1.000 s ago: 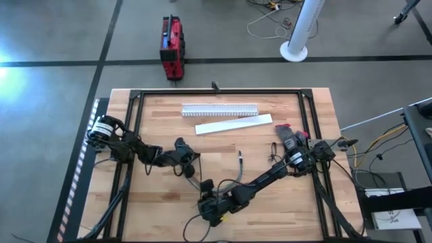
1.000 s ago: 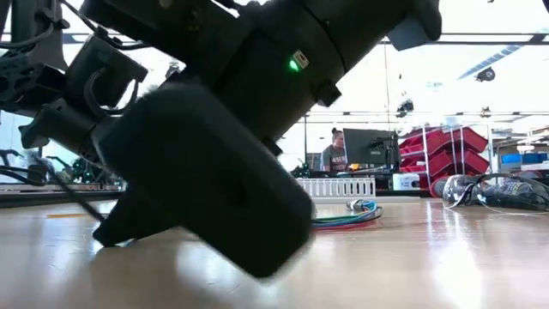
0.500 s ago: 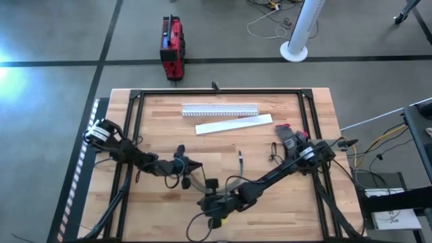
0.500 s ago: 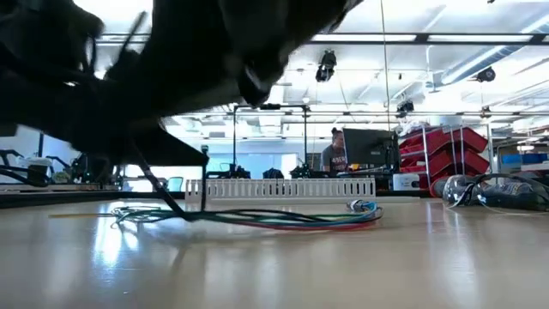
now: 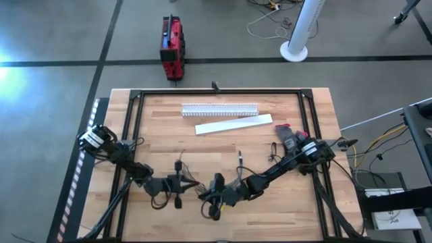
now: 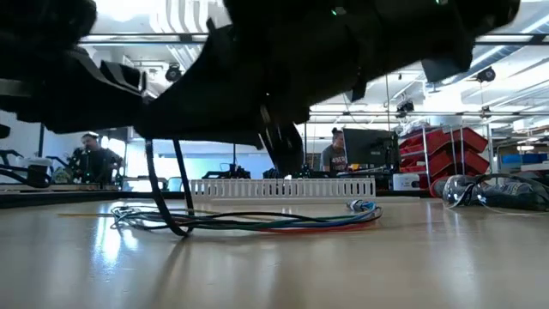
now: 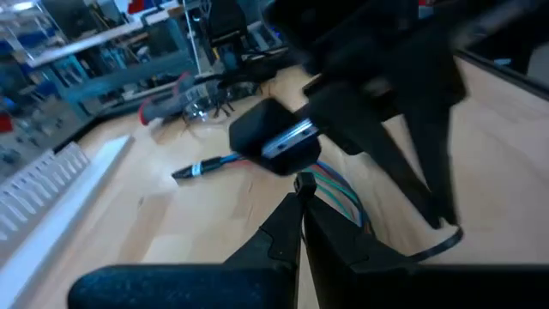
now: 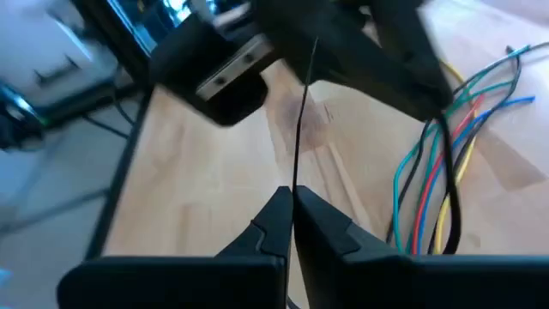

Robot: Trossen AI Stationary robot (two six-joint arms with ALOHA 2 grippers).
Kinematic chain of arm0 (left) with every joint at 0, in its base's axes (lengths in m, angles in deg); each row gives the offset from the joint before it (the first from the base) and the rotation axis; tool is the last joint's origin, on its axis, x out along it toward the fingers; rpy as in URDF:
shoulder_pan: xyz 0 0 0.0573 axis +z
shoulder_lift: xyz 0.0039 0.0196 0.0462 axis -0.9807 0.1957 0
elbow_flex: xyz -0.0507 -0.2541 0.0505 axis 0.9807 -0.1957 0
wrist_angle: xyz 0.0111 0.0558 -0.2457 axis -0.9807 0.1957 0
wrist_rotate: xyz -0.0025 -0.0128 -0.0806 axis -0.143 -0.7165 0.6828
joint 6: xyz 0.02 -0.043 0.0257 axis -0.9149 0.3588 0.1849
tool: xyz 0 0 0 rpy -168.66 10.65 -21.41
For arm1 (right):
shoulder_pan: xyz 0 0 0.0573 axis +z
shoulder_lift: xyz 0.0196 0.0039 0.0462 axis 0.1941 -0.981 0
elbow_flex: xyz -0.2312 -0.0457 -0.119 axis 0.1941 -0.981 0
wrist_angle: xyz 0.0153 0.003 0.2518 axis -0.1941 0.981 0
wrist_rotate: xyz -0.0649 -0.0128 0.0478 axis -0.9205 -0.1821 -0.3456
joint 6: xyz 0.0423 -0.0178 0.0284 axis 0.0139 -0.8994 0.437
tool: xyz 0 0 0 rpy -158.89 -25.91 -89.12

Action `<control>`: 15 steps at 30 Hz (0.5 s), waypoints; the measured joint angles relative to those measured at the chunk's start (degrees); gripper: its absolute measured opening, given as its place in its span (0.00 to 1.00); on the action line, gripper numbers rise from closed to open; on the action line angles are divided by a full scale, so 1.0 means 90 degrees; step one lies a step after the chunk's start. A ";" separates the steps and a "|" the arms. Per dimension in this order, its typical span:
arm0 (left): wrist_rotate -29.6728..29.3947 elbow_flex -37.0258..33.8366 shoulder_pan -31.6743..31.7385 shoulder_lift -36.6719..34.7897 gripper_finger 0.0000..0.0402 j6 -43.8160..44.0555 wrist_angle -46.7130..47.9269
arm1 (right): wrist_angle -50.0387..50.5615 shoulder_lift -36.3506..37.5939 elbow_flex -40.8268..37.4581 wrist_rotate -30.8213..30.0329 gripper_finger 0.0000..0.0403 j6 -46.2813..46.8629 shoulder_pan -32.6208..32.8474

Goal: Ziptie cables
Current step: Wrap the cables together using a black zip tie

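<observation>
A wooden workbench (image 5: 155,128) is seen from above, with two dark robot arms reaching toward its near middle. The left gripper (image 5: 177,183) and the right gripper (image 5: 214,190) face each other close together, low over the near centre of the bench.

Between them lies a bundle of coloured cables (image 6: 257,221), with green, red, blue and yellow strands, stretched flat on the wood from left to right. In the low view its taped end (image 6: 358,205) rests to the right.

A thin black zip tie (image 8: 298,120) runs between the two grippers. The right gripper (image 8: 290,204) has its fingers pressed together on one end of the tie. The left gripper (image 7: 302,193) has its fingers closed to a point, pinching the other end, and the tie loops (image 7: 433,243) around the cables near it.

At the far side of the bench sit a white slotted cable duct (image 5: 219,108) and, just in front of it, its flat white cover (image 5: 233,124). A red toolbox (image 5: 171,47) stands on the floor beyond.
</observation>
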 joint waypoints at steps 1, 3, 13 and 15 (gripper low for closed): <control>-0.0107 0.0071 -0.0044 0.0000 0.00 -0.0061 0.0085 | -0.0255 0.0000 -0.0102 0.0099 0.00 0.0034 -0.0003; -0.0350 0.0145 -0.0095 0.0000 0.00 -0.0177 0.0186 | -0.0609 0.0000 -0.0289 0.0154 0.00 0.0163 0.0003; -0.0408 0.0254 -0.0141 -0.0002 0.00 -0.0740 0.0202 | -0.1188 0.0000 -0.0634 0.0466 0.00 0.0692 -0.0005; -0.0406 0.0310 -0.0182 -0.0002 0.00 -0.1037 0.0212 | -0.1194 0.0000 -0.0634 0.0498 0.00 0.0786 -0.0015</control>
